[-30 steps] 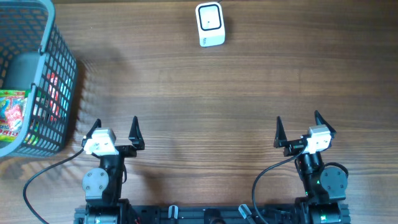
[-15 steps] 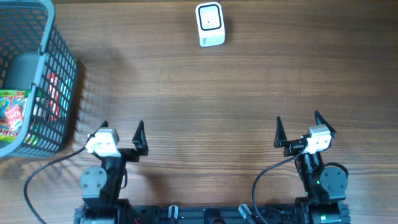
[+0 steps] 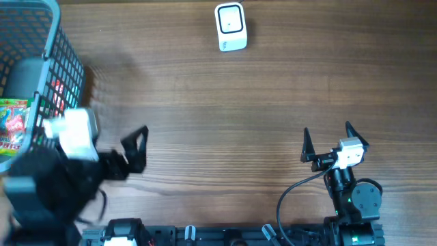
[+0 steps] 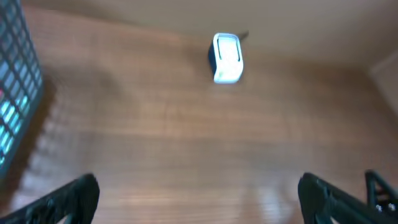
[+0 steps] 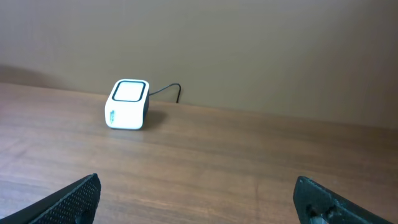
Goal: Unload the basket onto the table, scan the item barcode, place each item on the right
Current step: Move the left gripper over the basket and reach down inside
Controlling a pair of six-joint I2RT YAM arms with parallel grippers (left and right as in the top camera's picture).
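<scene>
Plainly, we are at the very start: neither claw has anything in it, and no barcode has been shown to the scanner. The wooden desk (image 3: 239,116) carries a grey mesh basket (image 3: 68,89) at its far left corner. The left arm is only a blur in the overhead view, just beside the basket's near side. Its left claw (image 4: 198,193) is spread wide and empty, with desk showing between the fingers. The right claw (image 3: 328,133) hovers at the near right, equally wide and empty, facing across the desk.

The scanner (image 3: 231,27), a small white box with a dark-framed window on top, sits at the far edge, well apart from the basket. The likeliest item is a bright green and red packet (image 3: 12,126) lying inside the basket. We cannot tell where its barcode is, and other things show dimly through the mesh. Picking it out, carrying it over and turning the code to the window all remain.
</scene>
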